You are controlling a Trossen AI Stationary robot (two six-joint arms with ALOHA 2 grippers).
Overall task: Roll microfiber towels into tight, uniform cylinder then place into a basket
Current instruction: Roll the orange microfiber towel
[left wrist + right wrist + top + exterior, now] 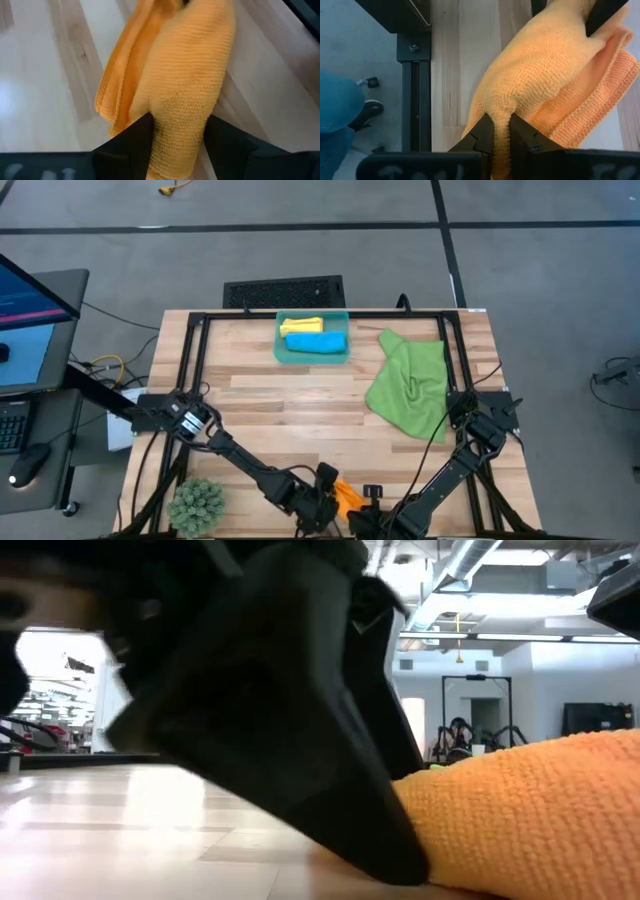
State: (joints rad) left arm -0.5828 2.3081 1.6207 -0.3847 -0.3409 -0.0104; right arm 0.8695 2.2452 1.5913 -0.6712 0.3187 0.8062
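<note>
The orange towel (347, 493) lies loosely rolled on the table near its front edge, with both grippers on it. My left gripper (325, 492) (178, 120) straddles one end of the roll (175, 75). My right gripper (368, 498) (501, 119) is shut on the other end of the orange towel (545, 65). In the low view a dark finger (330, 770) reaches down to the tabletop beside the towel (520, 820). The teal basket (312, 338) at the far middle holds a yellow roll (302, 326) and a blue roll (318, 342). A green towel (410, 385) lies spread at the right. My left gripper has the rolled orange towel's end (167, 132) between its two fingers, one on each side, lying across the roll. The fingers slant down from above. The roll rests on the table and narrows where the fingers meet it. My right gripper pinches a raised fold at the orange towel's end (501, 107) between its two fingers, which stand close together. It comes slanting down from above. The rest of the towel lies slack on the table beyond the fingers.
A small green plant (195, 505) stands at the near left corner. A black grated rectangle (283, 292) lies beyond the table's far edge. The black frame rail (415, 75) runs along the table's edge by my right gripper. A person's leg (340, 110) shows past that edge.
</note>
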